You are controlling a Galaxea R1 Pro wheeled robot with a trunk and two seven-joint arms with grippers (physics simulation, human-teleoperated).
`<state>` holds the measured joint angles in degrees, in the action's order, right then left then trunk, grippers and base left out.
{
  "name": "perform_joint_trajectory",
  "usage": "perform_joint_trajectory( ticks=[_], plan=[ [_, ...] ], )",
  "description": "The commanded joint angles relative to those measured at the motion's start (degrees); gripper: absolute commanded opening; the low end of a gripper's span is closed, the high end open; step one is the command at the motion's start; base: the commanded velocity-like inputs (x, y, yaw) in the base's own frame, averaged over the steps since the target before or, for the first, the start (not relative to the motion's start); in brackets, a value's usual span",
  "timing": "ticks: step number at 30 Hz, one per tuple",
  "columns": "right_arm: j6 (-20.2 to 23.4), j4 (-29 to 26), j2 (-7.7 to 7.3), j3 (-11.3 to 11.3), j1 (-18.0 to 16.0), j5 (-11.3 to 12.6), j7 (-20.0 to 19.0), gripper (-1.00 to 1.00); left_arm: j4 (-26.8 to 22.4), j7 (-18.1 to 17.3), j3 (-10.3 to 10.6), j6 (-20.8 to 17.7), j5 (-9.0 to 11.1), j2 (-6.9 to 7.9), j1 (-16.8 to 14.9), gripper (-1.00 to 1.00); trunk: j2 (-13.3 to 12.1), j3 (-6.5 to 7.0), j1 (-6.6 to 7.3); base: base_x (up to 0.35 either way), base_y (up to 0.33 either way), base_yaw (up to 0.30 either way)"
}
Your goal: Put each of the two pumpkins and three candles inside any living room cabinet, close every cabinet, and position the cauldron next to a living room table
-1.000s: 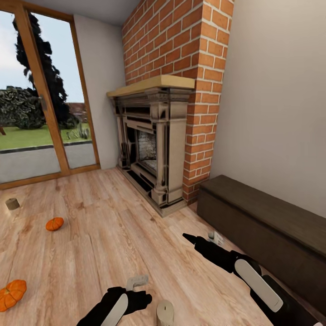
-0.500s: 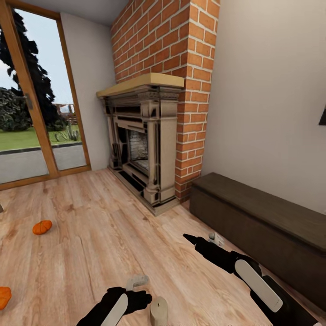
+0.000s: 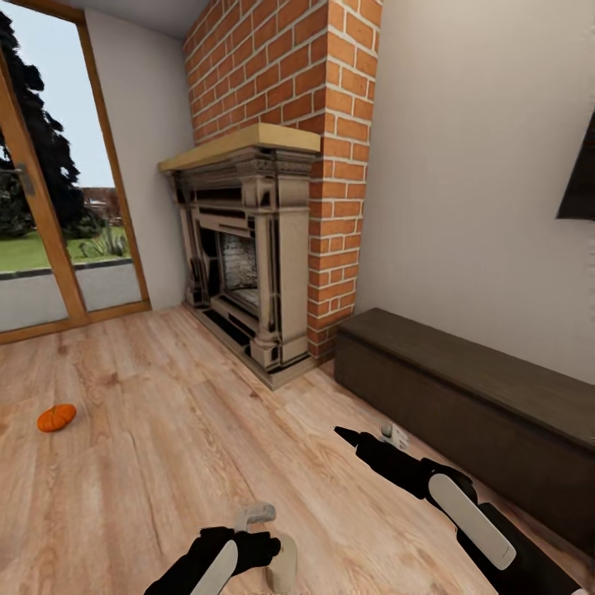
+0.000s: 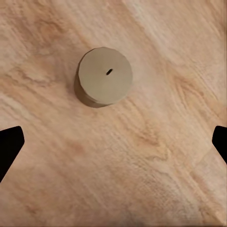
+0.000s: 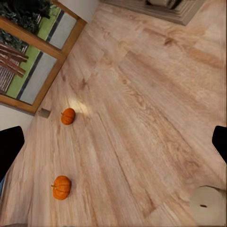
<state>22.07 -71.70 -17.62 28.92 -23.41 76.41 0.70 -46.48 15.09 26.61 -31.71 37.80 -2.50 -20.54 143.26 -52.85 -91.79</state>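
A squat tan candle (image 4: 105, 75) stands on the wood floor straight below my left gripper (image 4: 113, 142), which is open and empty above it. In the head view that candle (image 3: 285, 564) peeks out beside the left gripper (image 3: 248, 541). My right gripper (image 3: 355, 442) hangs open over the floor in front of the dark-brown cabinet (image 3: 463, 388), whose fronts are shut. One pumpkin (image 3: 56, 417) lies far left. The right wrist view shows two pumpkins (image 5: 68, 116) (image 5: 61, 187), a distant candle (image 5: 44, 112) and a near candle (image 5: 208, 205). The cauldron and the table are out of view.
A brick chimney with an ornate fireplace (image 3: 248, 264) stands against the back wall, left of the cabinet. A wood-framed glass door (image 3: 41, 248) takes up the left. A dark panel (image 3: 578, 178) hangs on the right wall. Open wood floor lies between them.
The head view has swung to the right, so the fireplace, door and pumpkin have slid left. The candle now sits closer under my left gripper. Both arms hold their pose.
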Motion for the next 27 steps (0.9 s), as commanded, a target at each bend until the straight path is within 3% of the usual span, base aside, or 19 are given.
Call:
perform_joint_trajectory(
  ticks=[1, 12, 18, 27],
  plan=[
    [0.06, -0.02, -0.04, 0.11, -0.06, 0.32, 0.08, 1.0, -0.1, 0.55, 0.15, -0.11, 0.59, 0.03, -0.03, 1.0, 0.04, -0.22, -0.01, 0.0, 0.0, -0.199],
    [0.08, -0.01, -0.04, 0.12, -0.06, 0.33, 0.0, 1.0, -0.08, 0.62, 0.41, 0.68, 0.58, -0.05, -0.02, 1.0, 0.19, -2.34, -0.29, 0.0, 0.0, -0.076],
    [0.08, 0.06, -0.04, 0.12, -0.06, 0.32, 0.0, 1.0, 0.06, 1.13, 2.77, 2.39, 0.69, -0.05, -0.02, 1.0, 0.27, -3.36, -0.45, 0.0, 0.0, -0.137],
    [0.13, 0.07, -0.04, 0.15, -0.08, 0.31, 0.0, 1.0, 0.07, 1.37, 3.18, 2.63, 0.63, -0.05, -0.02, 1.0, 0.39, -5.25, -0.68, 0.0, 0.0, -0.033]
  ],
)
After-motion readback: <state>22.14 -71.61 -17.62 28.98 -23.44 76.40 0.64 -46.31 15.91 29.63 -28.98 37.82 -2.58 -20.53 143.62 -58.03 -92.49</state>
